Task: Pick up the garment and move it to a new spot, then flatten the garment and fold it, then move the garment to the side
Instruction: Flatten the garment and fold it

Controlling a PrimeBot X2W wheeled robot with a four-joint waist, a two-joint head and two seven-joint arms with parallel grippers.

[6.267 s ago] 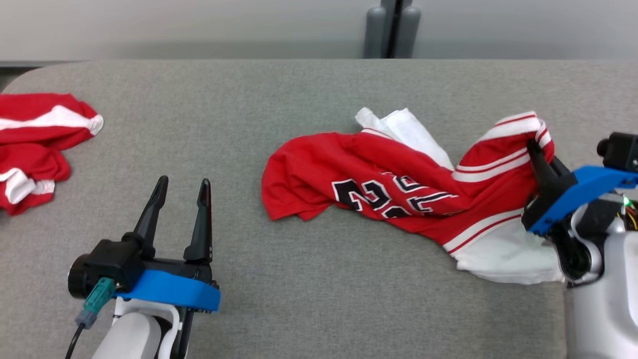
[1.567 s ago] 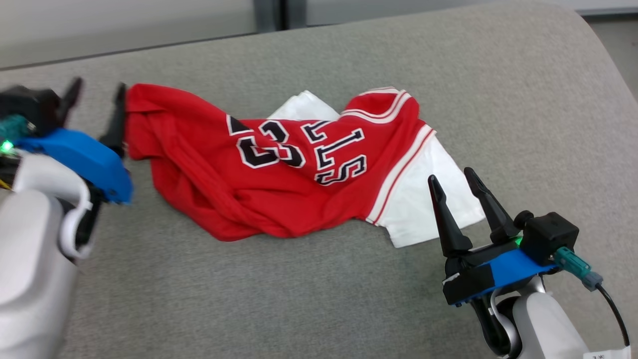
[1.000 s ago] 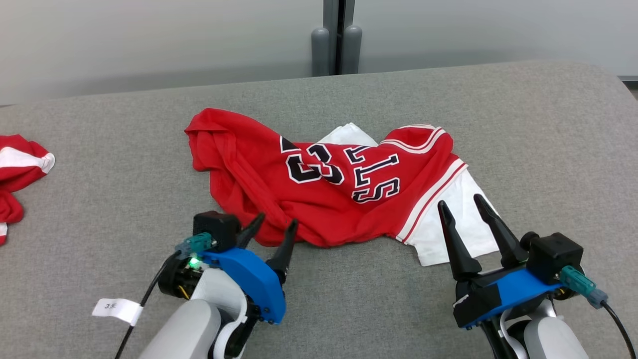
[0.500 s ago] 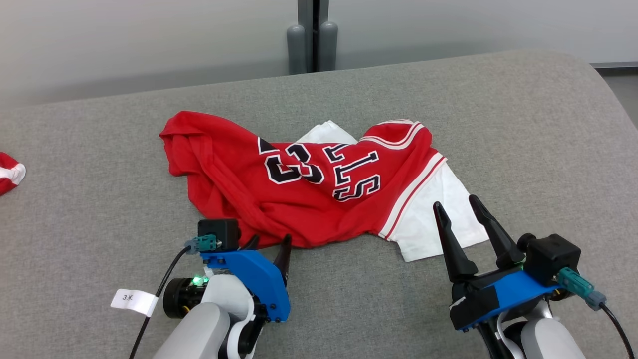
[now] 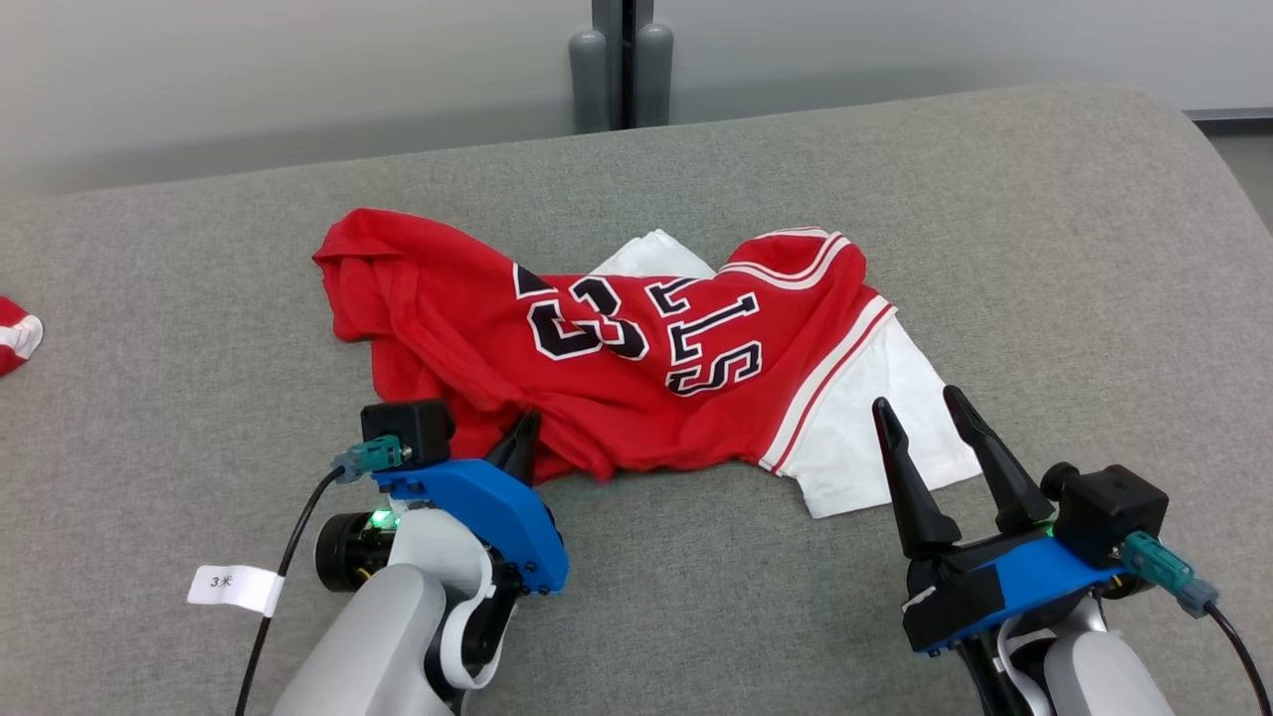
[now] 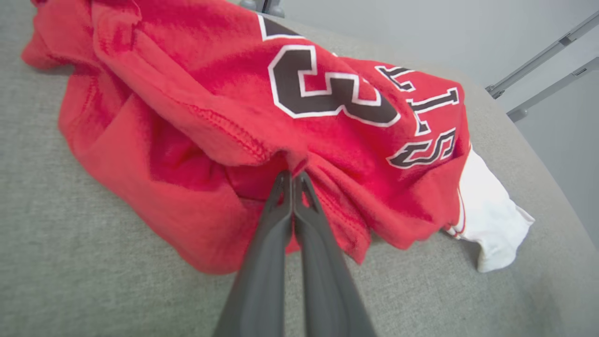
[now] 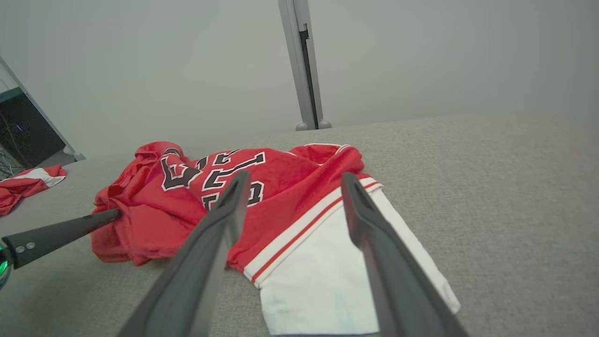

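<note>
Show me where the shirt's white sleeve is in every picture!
Head view: the white sleeve lies lower right of middle, just ahead of the right hand.
Left wrist view: far right, at the red shirt's end.
Right wrist view: bottom middle, inside the open right hand.
Shared landmark: the black letters beside the sleeve.

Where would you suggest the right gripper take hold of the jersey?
Probably the white sleeve, at its near corner, from the near side: it lies flat before the open right gripper, while the left gripper pinches the jersey at its hem.
</note>
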